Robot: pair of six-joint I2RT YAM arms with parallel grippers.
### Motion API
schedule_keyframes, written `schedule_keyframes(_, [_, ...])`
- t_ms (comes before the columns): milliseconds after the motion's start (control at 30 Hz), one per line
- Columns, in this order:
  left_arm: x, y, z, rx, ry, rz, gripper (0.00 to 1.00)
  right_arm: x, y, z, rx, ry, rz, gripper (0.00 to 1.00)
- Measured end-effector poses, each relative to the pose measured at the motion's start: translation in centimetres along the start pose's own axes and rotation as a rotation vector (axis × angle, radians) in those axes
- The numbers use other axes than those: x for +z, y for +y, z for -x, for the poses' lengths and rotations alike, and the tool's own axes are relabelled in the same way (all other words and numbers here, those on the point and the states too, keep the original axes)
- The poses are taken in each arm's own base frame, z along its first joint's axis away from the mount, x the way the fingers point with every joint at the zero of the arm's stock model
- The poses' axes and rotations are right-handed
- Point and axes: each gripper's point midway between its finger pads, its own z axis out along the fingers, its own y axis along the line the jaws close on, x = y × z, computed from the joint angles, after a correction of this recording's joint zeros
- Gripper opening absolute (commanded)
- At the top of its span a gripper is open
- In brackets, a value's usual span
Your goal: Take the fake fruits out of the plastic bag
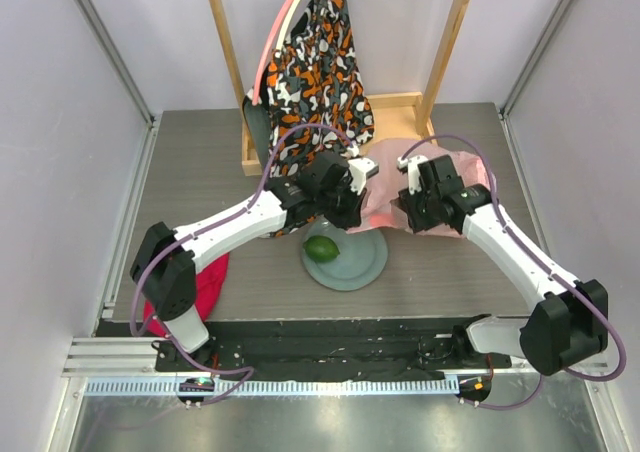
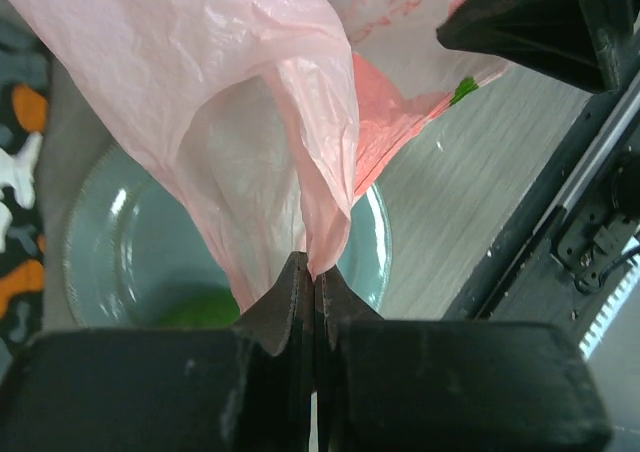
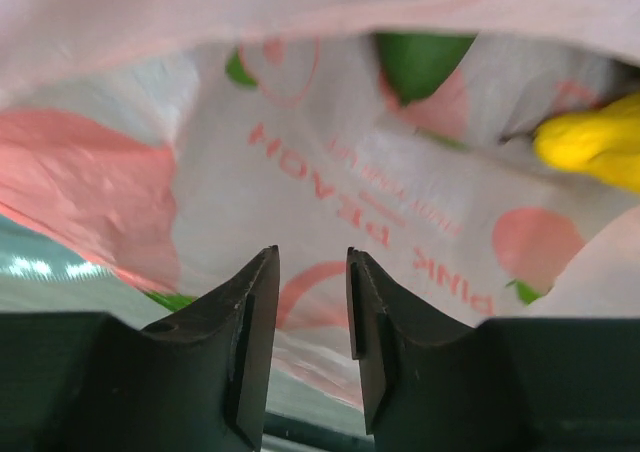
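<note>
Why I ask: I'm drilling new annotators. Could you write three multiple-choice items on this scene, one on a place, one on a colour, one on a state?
1. Where does the green fruit outside the bag lie? A on the plate; B on the red cloth; C on the wooden frame.
2. What colour is the bag? A blue; B pink; C white.
3. How is the left claw? A wide open; B shut on the fruit; C shut on the bag.
Answers: 1 A, the top view shows it resting on the plate; 2 B, its thin plastic is pink in every view; 3 C, its fingers pinch a fold of the bag.
</note>
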Motion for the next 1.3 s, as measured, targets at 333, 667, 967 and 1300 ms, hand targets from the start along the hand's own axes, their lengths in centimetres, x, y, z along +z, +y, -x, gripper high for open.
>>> schedule_keyframes(333, [-2.9, -0.6, -2.0, -0.065, -0.013, 0.003, 0.03, 2.0, 0.3, -2.3, -0.017, 0.095, 0.000, 0.70])
schedule_keyframes(667, [-1.9, -1.0, -0.7, -0.072, -0.032, -0.023, 0.01, 8.7, -2.8, -0.7, -0.006, 0.158, -0.100, 0.84])
schedule_keyframes(967, [-1.8, -1.3, -0.2, -0.067, -0.048, -0.045, 0.01, 13.3, -5.2, 3.2, 0.029, 0.136, -0.126, 0.72])
schedule_keyframes(1300, [-1.7, -1.0, 0.2, -0.064, -0.057, -0.040, 0.02, 13.5, -5.3, 3.1, 0.036, 0.166, -0.074, 0.48])
